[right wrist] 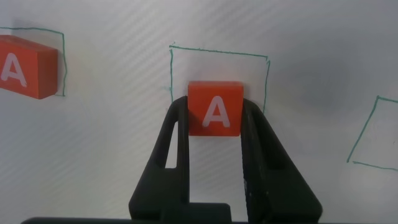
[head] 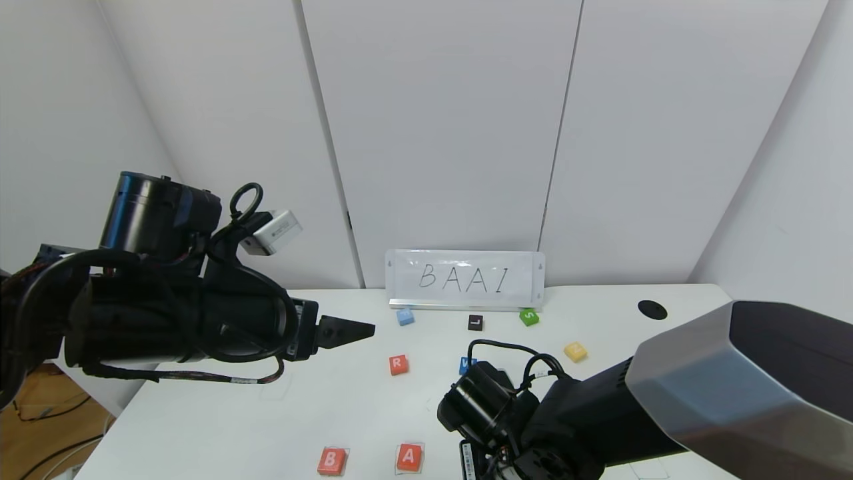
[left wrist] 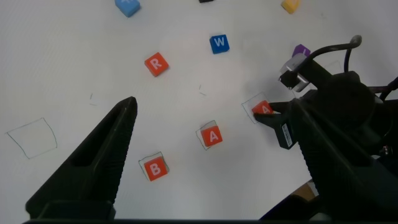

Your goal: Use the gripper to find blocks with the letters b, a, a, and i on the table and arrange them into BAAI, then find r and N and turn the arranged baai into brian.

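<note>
My right gripper [right wrist: 215, 118] is opening around an orange-red A block [right wrist: 215, 109] that sits low inside a green drawn square [right wrist: 219, 53] on the white table [head: 200, 413]. The left wrist view shows the same. The other A [head: 409, 457] and the B [head: 332, 461] lie in their squares near the front edge. The purple I [left wrist: 301, 51] lies just behind the right arm. The orange-red R [head: 398, 365] lies mid-table. My left gripper [head: 346, 332] hovers high over the table's left side, open and empty.
A blue W [head: 467, 365], black L [head: 475, 323], green S [head: 528, 317], yellow block [head: 575, 351] and light blue block [head: 404, 317] lie before the BAAI sign [head: 464, 279]. A further green square [right wrist: 373, 134] lies beside the A at my right gripper. A black spot [head: 652, 309] is far right.
</note>
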Motion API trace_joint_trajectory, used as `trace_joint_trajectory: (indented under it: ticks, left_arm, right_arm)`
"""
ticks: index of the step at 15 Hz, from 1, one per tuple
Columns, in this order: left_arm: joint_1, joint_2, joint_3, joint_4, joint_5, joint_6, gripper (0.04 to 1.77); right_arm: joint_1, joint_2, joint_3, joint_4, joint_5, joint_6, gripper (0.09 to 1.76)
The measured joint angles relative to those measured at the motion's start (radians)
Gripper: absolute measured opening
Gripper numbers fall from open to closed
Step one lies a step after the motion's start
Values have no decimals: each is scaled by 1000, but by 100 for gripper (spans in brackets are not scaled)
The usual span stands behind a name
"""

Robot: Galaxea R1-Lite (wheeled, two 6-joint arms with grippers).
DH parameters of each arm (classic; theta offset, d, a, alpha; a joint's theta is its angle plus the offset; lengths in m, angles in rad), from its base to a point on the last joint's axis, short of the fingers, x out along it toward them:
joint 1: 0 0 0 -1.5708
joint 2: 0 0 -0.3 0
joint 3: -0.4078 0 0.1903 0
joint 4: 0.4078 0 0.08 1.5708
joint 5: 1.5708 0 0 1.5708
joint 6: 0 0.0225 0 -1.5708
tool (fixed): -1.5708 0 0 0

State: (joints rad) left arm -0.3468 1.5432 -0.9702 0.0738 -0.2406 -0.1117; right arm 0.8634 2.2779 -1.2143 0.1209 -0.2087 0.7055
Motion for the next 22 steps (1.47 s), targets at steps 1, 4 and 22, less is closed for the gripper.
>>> trace_joint_trajectory:
  ticks: [1, 4, 22]
  left_arm:
    - [0, 0, -1, 0, 0, 0, 172]
    - [0, -1, -1, 1, 0, 0, 172]
    - [0, -13, -1, 2, 0, 0, 172]
  right_arm:
    - [0, 0, 0, 0, 0, 0, 54]
    - [1, 0, 1, 0, 1, 0, 88]
    - [-71, -97, -27, 83, -3, 26, 161]
